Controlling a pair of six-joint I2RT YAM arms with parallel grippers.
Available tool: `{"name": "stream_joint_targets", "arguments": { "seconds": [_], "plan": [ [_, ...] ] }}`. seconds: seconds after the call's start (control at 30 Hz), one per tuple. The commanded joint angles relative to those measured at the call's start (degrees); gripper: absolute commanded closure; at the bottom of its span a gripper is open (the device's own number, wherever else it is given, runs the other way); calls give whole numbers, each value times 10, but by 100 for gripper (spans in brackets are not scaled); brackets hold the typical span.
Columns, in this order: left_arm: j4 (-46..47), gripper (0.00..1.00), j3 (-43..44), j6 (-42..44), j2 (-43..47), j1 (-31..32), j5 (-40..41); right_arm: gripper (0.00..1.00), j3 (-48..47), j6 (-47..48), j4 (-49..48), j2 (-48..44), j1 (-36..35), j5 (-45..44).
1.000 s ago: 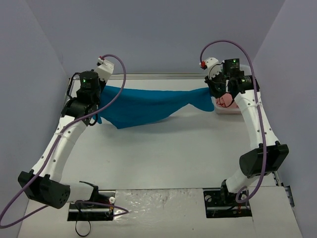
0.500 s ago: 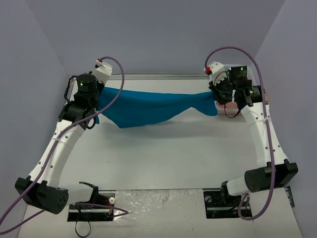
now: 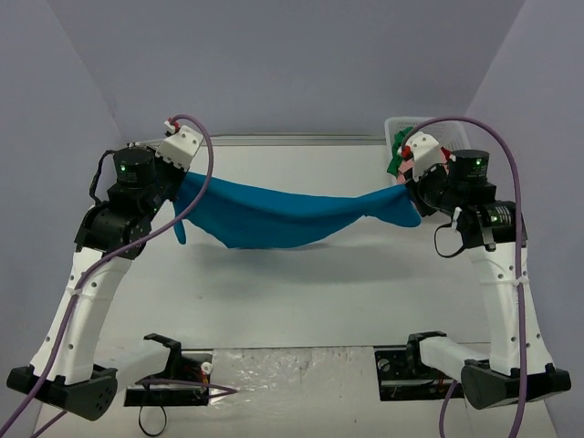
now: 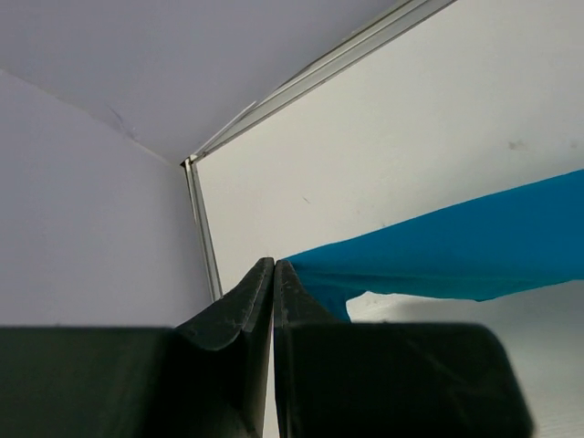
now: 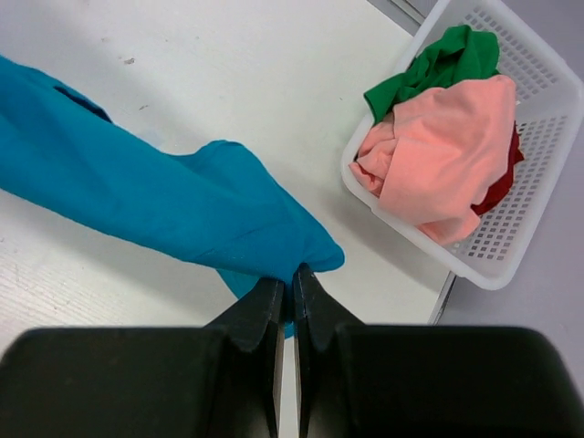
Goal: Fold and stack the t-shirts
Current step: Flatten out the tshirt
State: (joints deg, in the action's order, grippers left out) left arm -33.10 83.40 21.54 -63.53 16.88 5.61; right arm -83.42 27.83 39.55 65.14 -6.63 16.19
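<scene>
Table: The big flat white table is under everything. It is where I think the folding has to happen.

My arms: My left arm and my right arm reach out wide, one to each side, so the cloth between them opens up.

Shirt in hand: The teal-blue soft cloth t-shirt hangs between my two grippers like a hammock. It sags in the middle. It looks lifted off the table, but I cannot tell if the lowest bit brushes it. I hold it at two far ends so it spreads out flat and not bunched.

Basket: The white plastic mesh basket sits at the far right corner of the table, near my right gripper but apart from it.

Shirts waiting: A crumpled pink cloth shirt lies on top in the basket. A green cloth shirt is tucked behind it, and a bit of a red cloth shirt peeks out under it. None of them is folded yet.

Left gripper: My left gripper has its jaws pressed together on one end of the teal-blue shirt.

Right gripper: My right gripper pinches the other end tight.

Next, I think: lower the shirt flat onto the table. If one pinch slips, it will crumple.
</scene>
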Motion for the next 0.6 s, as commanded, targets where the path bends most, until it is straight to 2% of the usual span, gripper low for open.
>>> {"name": "stream_joint_targets", "arguments": {
  "seconds": [0.0,0.17,0.27,0.37,0.47,0.57],
  "plan": [
    [-42,97,30,-13,36,1,-48,100,9,-10,-5,-31,14,19],
    [-13,97,1,10,15,1,-11,100,5,1,-8,5,14,3],
    [55,98,-31,24,-32,1,31,100,-12,3,-14,58,15,-5],
    [106,98,-55,29,-112,-3,55,100,-30,2,-21,122,15,-4],
    [158,97,-66,35,-242,-7,77,100,-47,1,-28,209,14,-5],
    [205,76,-51,47,-348,-10,104,100,-60,0,-34,271,14,-3]
  ]
}}
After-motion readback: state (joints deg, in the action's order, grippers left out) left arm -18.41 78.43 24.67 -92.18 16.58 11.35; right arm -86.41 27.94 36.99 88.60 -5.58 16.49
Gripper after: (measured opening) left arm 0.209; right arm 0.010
